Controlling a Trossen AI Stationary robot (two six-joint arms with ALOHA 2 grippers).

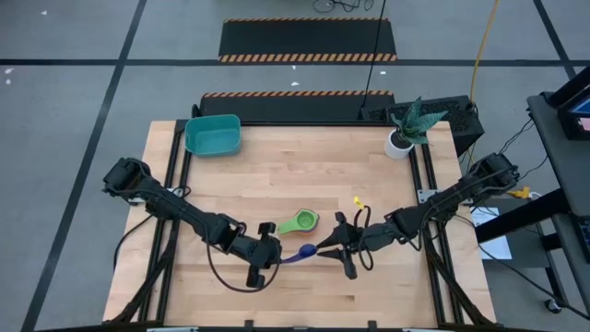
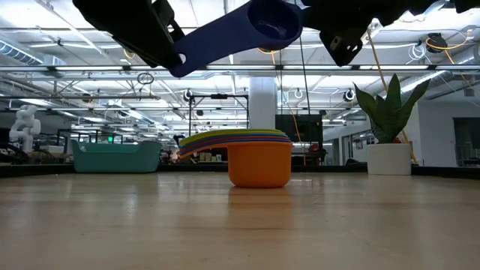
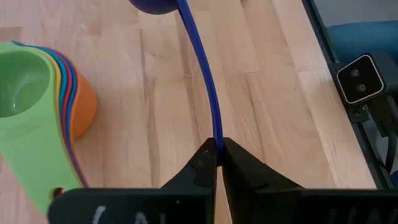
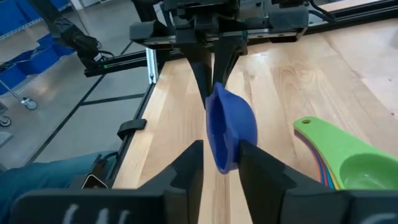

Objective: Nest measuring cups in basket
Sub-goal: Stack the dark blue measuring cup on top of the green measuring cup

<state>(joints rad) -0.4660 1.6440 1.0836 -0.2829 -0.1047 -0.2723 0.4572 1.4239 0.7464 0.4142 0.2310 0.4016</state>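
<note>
A dark blue measuring cup (image 1: 302, 251) hangs in the air above the table's near middle, between my two grippers. My left gripper (image 1: 273, 254) is shut on its handle. My right gripper (image 4: 221, 149) comes level from the right, with a finger on either side of the cup's bowl (image 4: 230, 130). Just beyond, a stack of nested cups (image 1: 300, 221), green on top and orange at the bottom (image 2: 259, 165), stands on the table. The teal basket (image 1: 213, 135) stands at the far left corner. My left gripper pinches the free end of the dark blue cup's flat handle (image 3: 216, 142) between its two fingers, coming slanting down from the table's left, along the handle. The cup is lifted clear of the table, its bowl (image 2: 274, 22) toward my right gripper. My right gripper has its fingers (image 4: 189, 158) close beside the bowl; I cannot tell whether they touch it.
A white pot with a green plant (image 1: 403, 138) stands at the far right corner. A small yellow tag is on my right gripper's cable. Bare wood lies between the stack and the basket.
</note>
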